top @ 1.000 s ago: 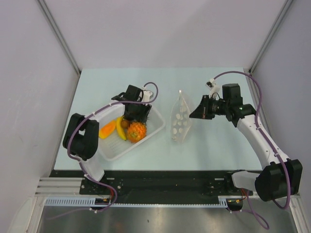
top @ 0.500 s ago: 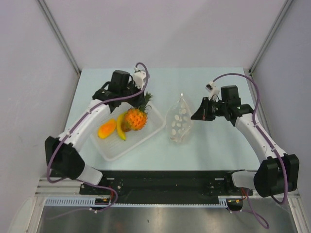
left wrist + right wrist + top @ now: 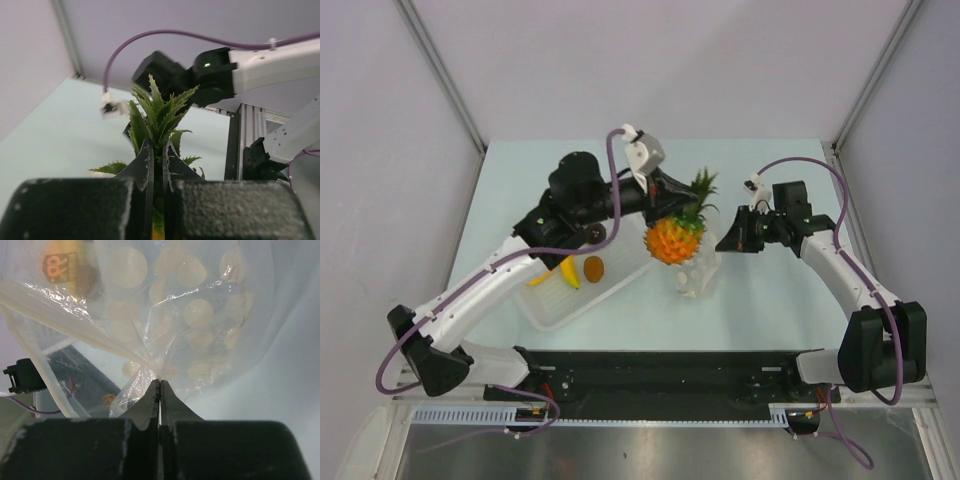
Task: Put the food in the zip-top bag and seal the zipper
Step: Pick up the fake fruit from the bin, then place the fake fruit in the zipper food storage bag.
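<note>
My left gripper (image 3: 672,205) is shut on the green crown (image 3: 156,112) of the orange pineapple (image 3: 674,239) and holds it in the air above the clear dotted zip-top bag (image 3: 696,272). My right gripper (image 3: 725,240) is shut on the bag's right edge and holds the plastic (image 3: 190,315) up. The banana and a brown fruit in the basket show through the bag in the right wrist view. A yellow banana (image 3: 568,273), an orange piece (image 3: 537,278) partly hidden by my left arm, and a dark brown fruit (image 3: 593,267) lie in the white basket (image 3: 560,312). The zipper cannot be made out.
The white basket stands at the left middle of the pale green table (image 3: 770,300). Grey walls close the table on three sides. A black rail (image 3: 660,372) with the arm bases runs along the near edge.
My left gripper has lifted the pineapple out of the basket and carried it right, over the bag. My right gripper has kept its hold on the bag, which now stands more bunched.
</note>
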